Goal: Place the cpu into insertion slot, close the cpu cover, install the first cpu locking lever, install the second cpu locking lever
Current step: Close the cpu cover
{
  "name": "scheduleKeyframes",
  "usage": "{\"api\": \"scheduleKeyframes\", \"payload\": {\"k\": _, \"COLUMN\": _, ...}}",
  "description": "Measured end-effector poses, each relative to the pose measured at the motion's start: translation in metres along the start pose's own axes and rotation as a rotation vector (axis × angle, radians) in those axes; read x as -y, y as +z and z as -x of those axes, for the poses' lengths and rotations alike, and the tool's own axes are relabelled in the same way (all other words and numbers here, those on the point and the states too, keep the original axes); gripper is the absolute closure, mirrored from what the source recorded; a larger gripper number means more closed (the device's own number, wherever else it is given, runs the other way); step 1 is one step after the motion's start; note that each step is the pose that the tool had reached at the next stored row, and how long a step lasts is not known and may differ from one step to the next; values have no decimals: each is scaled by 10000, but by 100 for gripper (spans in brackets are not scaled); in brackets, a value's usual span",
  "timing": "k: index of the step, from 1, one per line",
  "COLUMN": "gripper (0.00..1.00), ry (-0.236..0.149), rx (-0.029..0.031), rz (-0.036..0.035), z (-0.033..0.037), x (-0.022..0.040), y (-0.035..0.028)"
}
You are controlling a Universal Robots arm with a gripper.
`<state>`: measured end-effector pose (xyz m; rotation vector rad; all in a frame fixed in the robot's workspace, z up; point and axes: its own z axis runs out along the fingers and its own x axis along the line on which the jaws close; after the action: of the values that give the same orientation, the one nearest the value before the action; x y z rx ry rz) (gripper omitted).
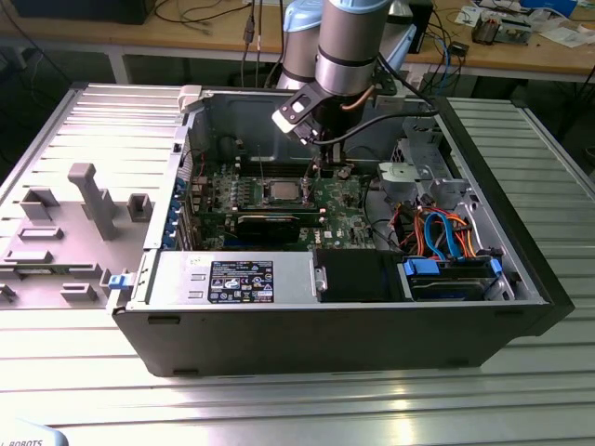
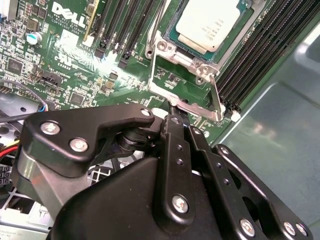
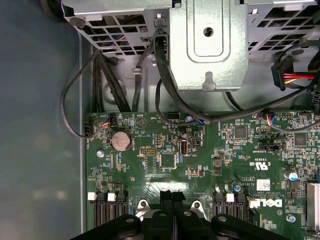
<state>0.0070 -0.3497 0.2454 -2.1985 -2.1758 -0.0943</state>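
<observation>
Just ahead of the hand (image 2: 177,116), its fingers (image 2: 175,135) pressed together and their tips half hidden against the raised cpu cover (image 2: 197,108), the cpu (image 2: 205,22) lies in the insertion slot (image 2: 160,47).

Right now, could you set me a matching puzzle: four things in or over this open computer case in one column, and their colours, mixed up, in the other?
Things:
A. cpu
B. motherboard
C. tool
D. drive cables

Colours:
1. black
2. blue and orange
3. silvery-grey
4. green

Pairs: A-3, B-4, C-1, D-2.
</observation>
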Motion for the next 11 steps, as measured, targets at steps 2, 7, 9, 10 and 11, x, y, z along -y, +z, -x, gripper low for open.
{"api": "scheduleKeyframes", "payload": {"k": 2, "gripper": 89, "ry": 0, "rx": -1, "rz": 1, "z": 0, "x": 4, "y": 0}}
{"api": "scheduleKeyframes", "payload": {"k": 7, "gripper": 89, "ry": 0, "rx": -1, "rz": 0, "z": 0, "x": 14, "y": 0}}
{"api": "scheduleKeyframes", "payload": {"k": 9, "gripper": 89, "ry": 0, "rx": 0, "rz": 0, "z": 0, "x": 21, "y": 0}}
{"api": "scheduleKeyframes", "payload": {"k": 10, "gripper": 89, "ry": 0, "rx": -1, "rz": 0, "z": 0, "x": 25, "y": 0}}
{"api": "scheduleKeyframes", "payload": {"k": 11, "gripper": 89, "ry": -1, "rx": -1, "rz": 0, "z": 0, "x": 31, "y": 0}}
